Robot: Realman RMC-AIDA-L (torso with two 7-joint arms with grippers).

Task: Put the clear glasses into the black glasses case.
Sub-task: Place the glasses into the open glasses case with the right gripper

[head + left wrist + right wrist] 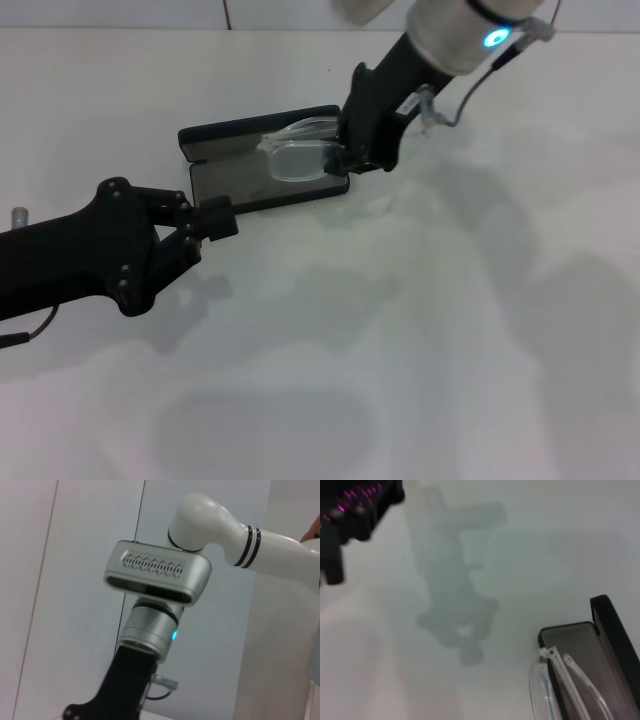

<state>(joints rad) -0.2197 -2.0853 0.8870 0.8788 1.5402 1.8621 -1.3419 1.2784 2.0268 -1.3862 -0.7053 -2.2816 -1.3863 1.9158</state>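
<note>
The black glasses case (228,182) lies open on the white table, its lid (232,134) folded back on the far side. The clear glasses (296,158) hang tilted in the air over the case's right half, arms folded. My right gripper (343,153) comes down from the upper right and is shut on their right end. The right wrist view shows the clear glasses (559,679) overhanging one rim of the case (585,647). My left gripper (216,219) is shut, its tips at the case's near left corner.
White table (420,330) all around, with soft arm shadows on it. A wall seam runs at the far edge. The left wrist view shows the right arm with its wrist camera (157,574) and the wall. The left arm (350,510) shows dark in the right wrist view.
</note>
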